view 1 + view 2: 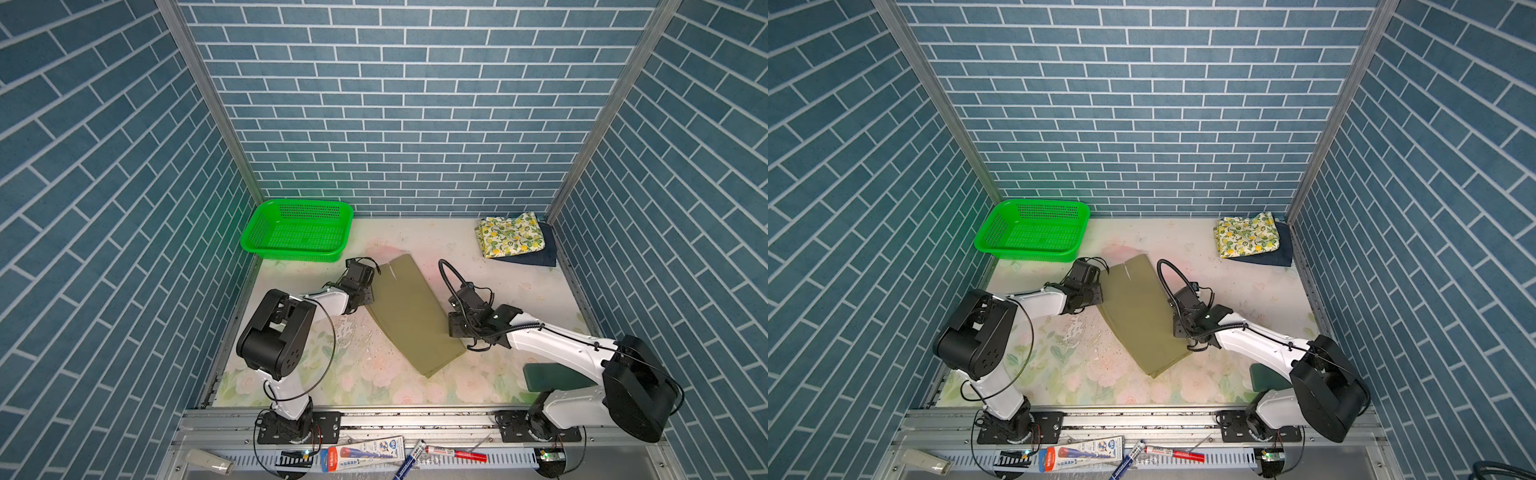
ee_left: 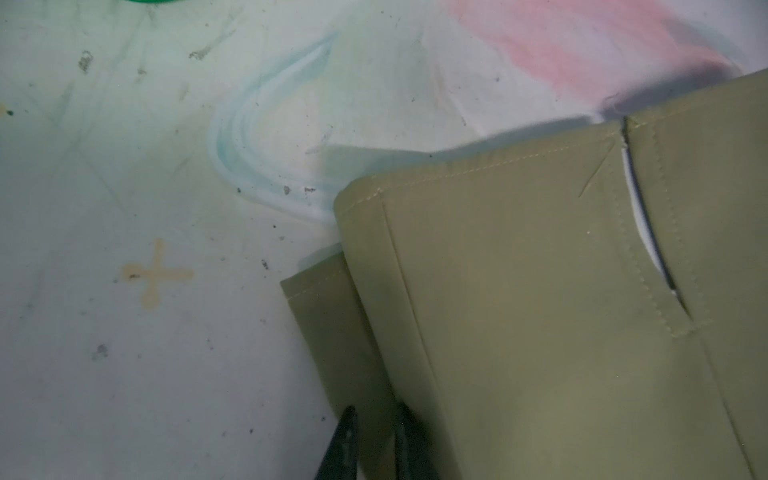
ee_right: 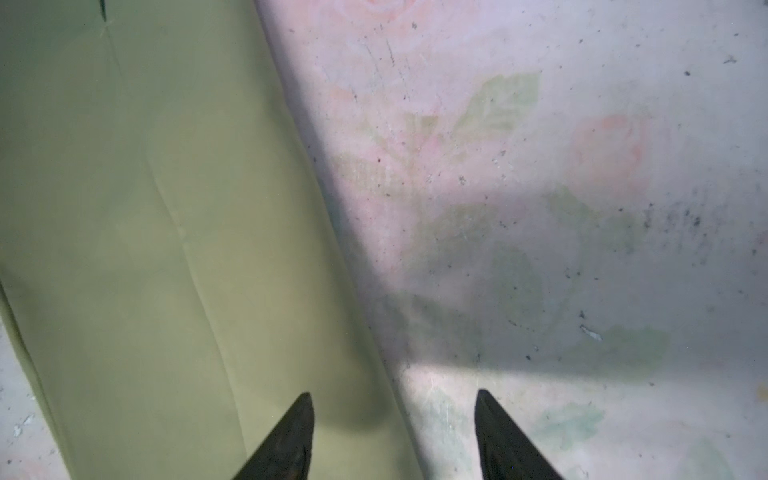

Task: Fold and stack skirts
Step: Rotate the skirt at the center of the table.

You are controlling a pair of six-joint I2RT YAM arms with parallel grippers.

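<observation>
The khaki skirt (image 1: 409, 316) (image 1: 1138, 316) lies folded lengthwise, slanting across the middle of the table. My left gripper (image 1: 371, 297) (image 2: 376, 409) is at its left long edge; the jaws stand a narrow gap apart with the lower cloth layer (image 2: 332, 332) between them, and I cannot tell whether they pinch it. My right gripper (image 1: 451, 324) (image 3: 392, 395) is open over the skirt's right edge (image 3: 145, 249), one finger above cloth and one above bare table. The folded lemon-print skirt (image 1: 509, 235) (image 1: 1246, 235) rests on the folded denim skirt (image 1: 540, 255) in the back right corner.
A green mesh basket (image 1: 259, 232) (image 1: 994, 230) stands in the back left corner, close behind the left wrist. A dark green pad (image 1: 552, 376) lies by the right arm's base. Pens (image 1: 455, 452) and a packet lie on the front rail. Brick-pattern walls enclose three sides.
</observation>
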